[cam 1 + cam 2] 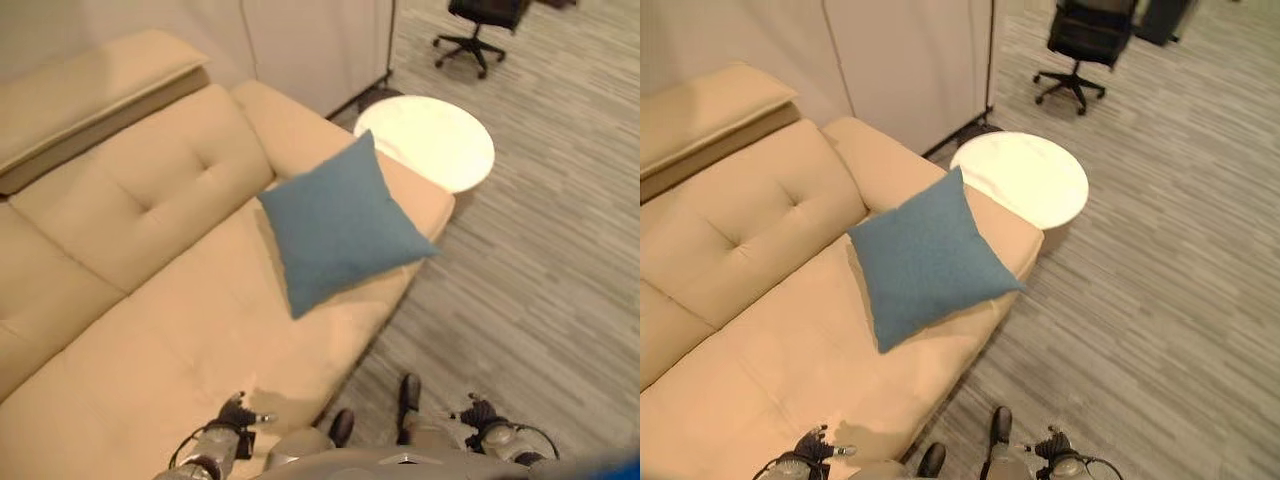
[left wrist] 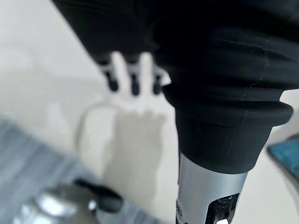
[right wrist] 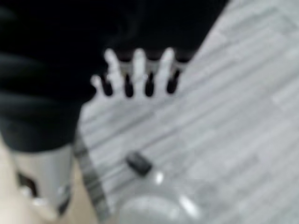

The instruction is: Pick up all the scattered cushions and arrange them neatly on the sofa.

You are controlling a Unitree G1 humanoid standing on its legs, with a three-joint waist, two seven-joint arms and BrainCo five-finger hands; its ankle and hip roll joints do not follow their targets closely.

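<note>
A blue square cushion [image 1: 345,225] lies on the right end of the beige sofa [image 1: 150,330], tilted with one corner up against the armrest. In the left wrist view my left hand [image 2: 133,70] hangs over the pale sofa seat with straight fingers and holds nothing. A blue edge of the cushion [image 2: 287,154] shows beside that arm. My right hand [image 3: 138,70] hangs over the grey floor in the right wrist view, its fingers straight and empty. Both hands are well apart from the cushion.
A round white side table [image 1: 430,140] stands just past the sofa's right armrest. A black office chair [image 1: 480,25] is farther back on the grey striped floor [image 1: 560,250]. White cabinet panels [image 1: 310,40] rise behind the sofa.
</note>
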